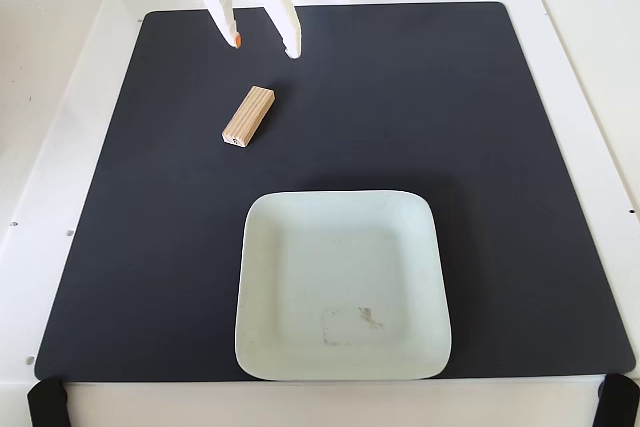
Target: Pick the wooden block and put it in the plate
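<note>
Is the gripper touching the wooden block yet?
Apart. The fixed view shows the gripper, jaws spread open, above the wooden block in the picture, with bare black mat between its tips and the block.

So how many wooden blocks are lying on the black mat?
1. The wooden block lies in the mat's upper-left part, above the plate, just below the open pincer. None looks hidden.

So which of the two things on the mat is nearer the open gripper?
The wooden block, lying just below the gripper in the fixed view; the plate sits much further toward the mat's near edge.
</note>
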`<state>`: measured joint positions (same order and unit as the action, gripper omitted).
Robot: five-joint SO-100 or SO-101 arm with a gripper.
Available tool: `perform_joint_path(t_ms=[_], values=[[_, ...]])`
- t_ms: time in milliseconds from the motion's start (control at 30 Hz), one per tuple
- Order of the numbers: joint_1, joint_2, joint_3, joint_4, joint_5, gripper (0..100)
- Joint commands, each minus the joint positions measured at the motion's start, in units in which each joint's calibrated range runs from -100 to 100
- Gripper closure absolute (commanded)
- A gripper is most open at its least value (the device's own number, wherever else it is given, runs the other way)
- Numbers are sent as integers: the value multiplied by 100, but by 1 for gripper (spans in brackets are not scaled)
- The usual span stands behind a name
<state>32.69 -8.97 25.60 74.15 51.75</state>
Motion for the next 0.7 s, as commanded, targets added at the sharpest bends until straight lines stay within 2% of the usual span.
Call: perform_joint_path(t_ms=[0,267,667], values=[[180,287,62,-773,63,67],[303,1033,386,-2249,31,68],[113,1643,368,-2320,31,68]])
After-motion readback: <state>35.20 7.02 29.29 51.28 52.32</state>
